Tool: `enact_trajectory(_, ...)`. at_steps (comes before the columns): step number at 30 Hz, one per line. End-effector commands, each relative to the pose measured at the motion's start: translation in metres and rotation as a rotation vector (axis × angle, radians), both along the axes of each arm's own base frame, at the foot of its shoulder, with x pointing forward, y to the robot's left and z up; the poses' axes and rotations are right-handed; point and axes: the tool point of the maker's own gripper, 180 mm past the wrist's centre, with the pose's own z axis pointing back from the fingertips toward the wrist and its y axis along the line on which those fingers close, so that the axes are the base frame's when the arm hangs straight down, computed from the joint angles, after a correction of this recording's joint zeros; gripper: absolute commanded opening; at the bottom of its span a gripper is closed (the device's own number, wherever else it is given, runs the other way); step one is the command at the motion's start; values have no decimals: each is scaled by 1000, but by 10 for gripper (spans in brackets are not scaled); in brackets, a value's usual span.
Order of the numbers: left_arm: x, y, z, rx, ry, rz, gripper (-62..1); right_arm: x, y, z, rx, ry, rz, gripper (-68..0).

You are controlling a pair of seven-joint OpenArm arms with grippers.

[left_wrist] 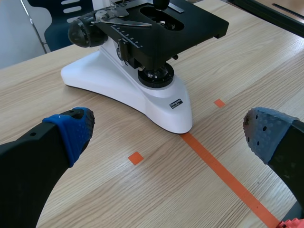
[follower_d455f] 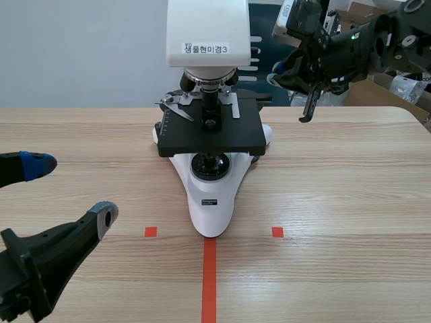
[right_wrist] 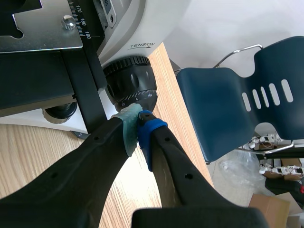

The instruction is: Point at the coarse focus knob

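At the right flank of the white-and-black microscope (follower_d455f: 211, 195) on the wooden table (follower_d455f: 350, 202), the right tool (right_wrist: 140, 121), clenched on nothing, had its tips at the ribbed black round coarse focus knob (right_wrist: 130, 85), where a steady, light aim probably served best.

A wooden bench (follower_d455f: 350, 188) fills the lower two-thirds of the scene view, with orange-red tape marks low at centre. Behind it, at upper centre, stands a blue chair (follower_d455f: 264, 20). At upper right is a cardboard box (follower_d455f: 385, 93), with a clear plastic bag (follower_d455f: 408, 86) beside it.
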Motion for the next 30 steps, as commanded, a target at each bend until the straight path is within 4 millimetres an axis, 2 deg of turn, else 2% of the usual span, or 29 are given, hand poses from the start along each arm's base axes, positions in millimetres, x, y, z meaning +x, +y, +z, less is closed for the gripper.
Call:
enact_trajectory(1,1,-4,11,-24,-30,-6,14,6,-1,20,9,-42,8,-658)
enact_trajectory(7,1,-4,11,-24,-30,-6,14,6,-15,34,96,-33,-19,-639)
enact_trajectory(10,1,-4,11,-24,-30,-6,14,6,-31,46,151,-38,-42,-529)
enact_trajectory(13,1,-4,11,-24,-30,-6,14,4,-53,58,189,-48,-64,-340)
enact_trajectory(16,1,-4,11,-24,-30,-6,14,-1,-78,69,253,-47,-96,-208)
enact_trajectory(22,1,-4,11,-23,-30,-7,14,-18,-136,96,440,-78,-192,-67)
enact_trajectory(26,1,-4,11,-23,-30,-7,14,-35,-169,95,494,-47,-255,-3)
enact_trajectory(30,1,-4,11,-23,-30,-7,14,-52,-192,81,522,4,-316,4)
